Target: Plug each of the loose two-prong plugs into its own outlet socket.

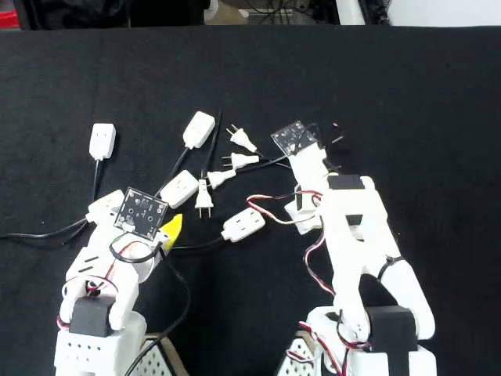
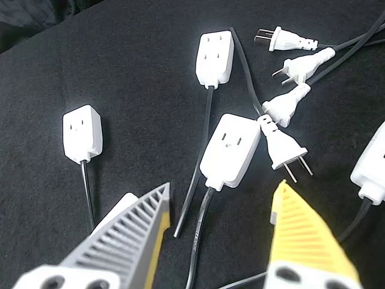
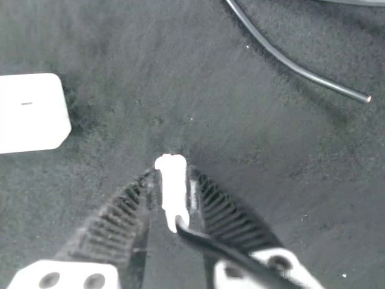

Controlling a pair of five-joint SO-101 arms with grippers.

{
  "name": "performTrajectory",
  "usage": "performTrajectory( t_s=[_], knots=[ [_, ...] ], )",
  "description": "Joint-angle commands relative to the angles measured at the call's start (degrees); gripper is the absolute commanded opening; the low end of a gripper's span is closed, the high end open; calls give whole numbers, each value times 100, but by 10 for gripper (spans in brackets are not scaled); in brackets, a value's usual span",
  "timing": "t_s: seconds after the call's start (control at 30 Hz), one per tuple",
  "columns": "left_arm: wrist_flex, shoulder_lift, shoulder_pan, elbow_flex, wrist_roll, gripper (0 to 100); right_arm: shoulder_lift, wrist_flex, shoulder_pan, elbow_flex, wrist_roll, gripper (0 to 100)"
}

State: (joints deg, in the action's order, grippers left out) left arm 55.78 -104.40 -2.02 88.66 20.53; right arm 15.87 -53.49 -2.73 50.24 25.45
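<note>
Left wrist view is looking down past the left end effector (image 2: pixel 222 185), which is gaping wide and gripping nothing, hanging just over the near end of the middle socket block (image 2: pixel 231 150) on the black tabletop (image 1: pixel 438 117). In the high view the left arm (image 1: pixel 109 274) is sitting folded low, just on the robot's side of that block. The right arm (image 1: pixel 352 227) is stretching forward, its wrist lying well to the right of the block. The right end effector (image 3: pixel 171 173) is pinching a white plug (image 3: pixel 172 195) between narrowly set fingers, with a black cord (image 3: pixel 210 247) running from the plug.

Four loose plugs are lying just right of the block. The nearest plug (image 2: pixel 283 147) is sitting just beside its corner, prongs pointing toward the robot, and three further plugs (image 2: pixel 286 105) are fanning out beyond it. A second socket block (image 2: pixel 215 57) is lying beyond the middle one, a third socket block (image 2: pixel 82 132) well to its left, and a fourth socket block (image 2: pixel 373 162) to its right.
</note>
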Motion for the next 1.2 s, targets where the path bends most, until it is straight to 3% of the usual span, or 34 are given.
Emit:
performTrajectory(
  t_s=[0.0, 0.63, 0.9, 1.17],
  knots=[
    [-26, 0, 31, -40, 18, 267, -22, -149, 158, -4, 62, 77],
    [-26, 0, 31, -40, 9, 267, -13, -369, 167, -295, 220, 13],
    [-26, 0, 31, -31, 35, 267, 22, -1169, 44, -980, 167, 11],
    [26, 0, 40, -22, 44, 267, 31, -1257, -1029, -1367, -958, 11]
  ],
)
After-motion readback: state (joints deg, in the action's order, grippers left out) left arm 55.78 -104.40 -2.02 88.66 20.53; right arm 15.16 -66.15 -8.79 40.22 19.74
